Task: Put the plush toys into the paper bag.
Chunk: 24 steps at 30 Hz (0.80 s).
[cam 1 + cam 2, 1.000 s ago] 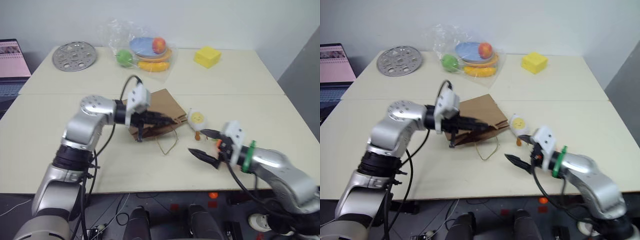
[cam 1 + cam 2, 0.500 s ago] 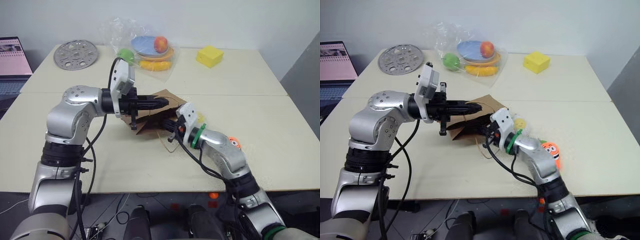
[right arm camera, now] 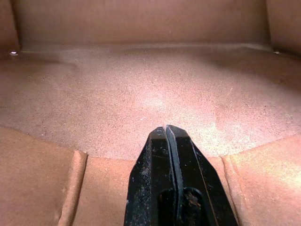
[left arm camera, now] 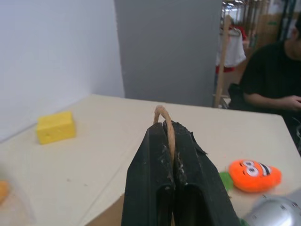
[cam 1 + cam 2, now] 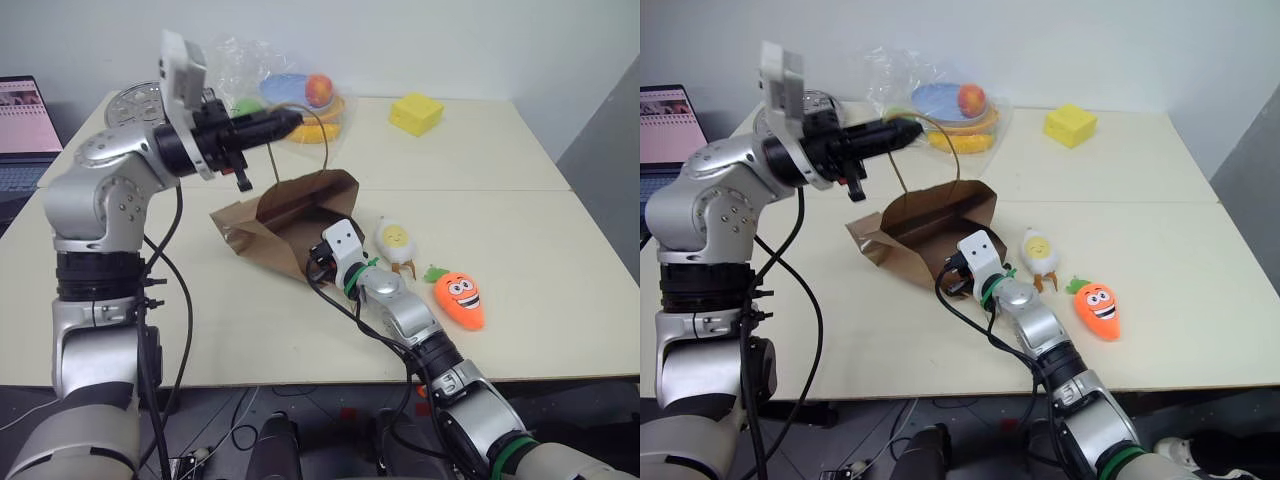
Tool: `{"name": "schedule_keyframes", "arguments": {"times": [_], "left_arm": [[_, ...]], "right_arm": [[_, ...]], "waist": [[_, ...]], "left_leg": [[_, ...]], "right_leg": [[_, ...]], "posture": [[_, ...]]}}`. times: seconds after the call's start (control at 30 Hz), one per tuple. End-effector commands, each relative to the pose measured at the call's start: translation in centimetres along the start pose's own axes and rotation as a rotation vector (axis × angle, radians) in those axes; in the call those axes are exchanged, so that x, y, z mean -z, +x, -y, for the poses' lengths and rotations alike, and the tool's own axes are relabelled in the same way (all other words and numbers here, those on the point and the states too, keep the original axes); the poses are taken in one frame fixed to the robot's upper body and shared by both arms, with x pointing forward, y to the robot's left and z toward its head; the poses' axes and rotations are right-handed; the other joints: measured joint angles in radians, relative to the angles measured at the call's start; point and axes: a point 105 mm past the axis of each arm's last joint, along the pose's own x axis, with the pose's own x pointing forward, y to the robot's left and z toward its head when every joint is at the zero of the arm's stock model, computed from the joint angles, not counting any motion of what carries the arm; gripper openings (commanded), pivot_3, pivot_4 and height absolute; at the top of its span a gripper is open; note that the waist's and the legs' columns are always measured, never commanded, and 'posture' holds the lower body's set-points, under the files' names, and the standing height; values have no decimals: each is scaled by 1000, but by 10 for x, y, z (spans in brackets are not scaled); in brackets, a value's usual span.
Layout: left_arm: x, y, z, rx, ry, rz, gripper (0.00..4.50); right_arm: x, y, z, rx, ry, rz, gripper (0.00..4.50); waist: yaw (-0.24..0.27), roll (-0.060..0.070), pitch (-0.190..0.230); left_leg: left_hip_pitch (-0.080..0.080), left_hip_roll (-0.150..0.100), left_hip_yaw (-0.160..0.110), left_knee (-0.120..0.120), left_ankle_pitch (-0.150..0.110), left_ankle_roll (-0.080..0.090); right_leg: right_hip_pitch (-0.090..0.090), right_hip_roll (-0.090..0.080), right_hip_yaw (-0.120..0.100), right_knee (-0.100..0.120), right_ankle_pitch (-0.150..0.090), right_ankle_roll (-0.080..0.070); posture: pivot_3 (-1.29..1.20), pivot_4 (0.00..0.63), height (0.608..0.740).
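A clear plastic bag (image 5: pixel 262 75) of glossy fruit, a perforated metal disc (image 5: pixel 130 100) and a yellow sponge block (image 5: pixel 416 112) are sitting at the far side of the cream table (image 5: pixel 560 290); a laptop (image 5: pixel 22 120) is standing off its left edge. In the left wrist view a person (image 4: pixel 273 80) is sitting behind the table.

The paper bag (image 5: pixel 285 225) is lying mid-table, its mouth facing right. The left gripper (image 5: pixel 288 120) is pinching the bag's loop handle (image 4: pixel 164 123) with fingers fully closed. The right gripper (image 3: pixel 169 136), fingers closed and empty, is reaching inside the bag.

The egg toy (image 5: pixel 395 240) and carrot toy (image 5: pixel 460 297) are lying just right of the bag, the carrot's green top pointing toward it.
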Motion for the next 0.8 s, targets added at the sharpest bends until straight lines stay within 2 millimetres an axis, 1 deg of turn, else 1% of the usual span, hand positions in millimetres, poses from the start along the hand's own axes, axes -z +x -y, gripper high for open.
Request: {"name": "schedule_keyframes", "arguments": {"times": [0.03,0.1,0.2,0.23,0.3,0.4,0.47,0.5,0.6,0.63,0.67,0.73,0.77,0.8], "left_arm": [[-45,-8,-15,-81,129,121,0],[-48,-7,-18,-90,142,131,0],[-54,-7,-20,-97,153,151,0],[-60,-6,-21,-107,167,170,0],[-54,-4,-17,-94,191,160,0],[-46,-4,-13,-90,196,157,0],[-38,-4,-11,-85,163,149,0],[-30,-4,-9,-73,154,128,0],[6,-4,4,-19,159,20,0],[14,-4,7,-11,172,-3,0],[20,-4,9,1,174,-15,0],[27,-3,12,16,158,-18,0],[28,-3,13,23,153,-20,0],[28,-2,13,24,151,-16,0]], "right_arm": [[24,-2,1,9,45,-92,12],[24,-3,1,8,52,-95,12],[26,-3,3,13,0,-110,12],[28,-4,5,20,0,-121,12],[26,-2,6,33,34,-118,12],[24,-3,14,68,31,-117,12],[22,-4,16,75,30,-104,12],[17,-4,14,57,33,-80,12],[-15,-12,-2,-68,62,63,12],[-21,-16,-3,-85,66,87,12],[-27,-20,-5,-100,62,109,177],[-44,-32,-8,-146,57,162,613],[-50,-37,-10,-163,50,178,878],[-54,-43,-9,-168,37,188,1323]], "waist": [[0,0,0],[0,0,0],[-1,0,0],[-2,0,0],[-2,0,0],[-3,0,0],[-3,0,0],[-3,0,0],[-2,0,0],[0,0,0],[0,0,0],[2,0,0],[3,0,0],[3,0,0]], "left_leg": [[0,0,0,0,0,0],[0,0,0,0,0,0],[0,0,0,0,0,0],[0,0,0,0,0,0],[0,0,0,0,0,0],[0,0,0,0,0,0],[0,0,0,0,0,0],[0,0,0,0,0,0],[0,0,0,0,0,0],[0,0,0,0,0,0],[0,0,0,0,0,0],[-2,0,0,-1,0,0],[-3,0,0,-1,0,0],[-4,0,0,-1,0,0]], "right_leg": [[0,0,0,0,0,1],[0,0,0,0,1,1],[0,0,0,0,1,1],[0,0,0,0,1,1],[0,0,0,0,1,1],[0,0,0,0,1,1],[0,0,0,0,1,1],[0,0,0,0,1,1],[0,0,1,0,1,1],[0,0,1,-1,1,1],[0,0,1,-1,1,1],[-2,0,0,0,3,-3],[-3,0,0,0,4,-3],[-3,0,0,0,3,-3]], "posture": [[0,150,740],[0,150,740],[0,150,740],[0,150,740],[0,150,740],[0,150,740],[0,150,740],[0,150,740],[0,150,740],[0,150,740],[0,150,740],[0,150,740],[0,150,740],[0,150,740]]}}
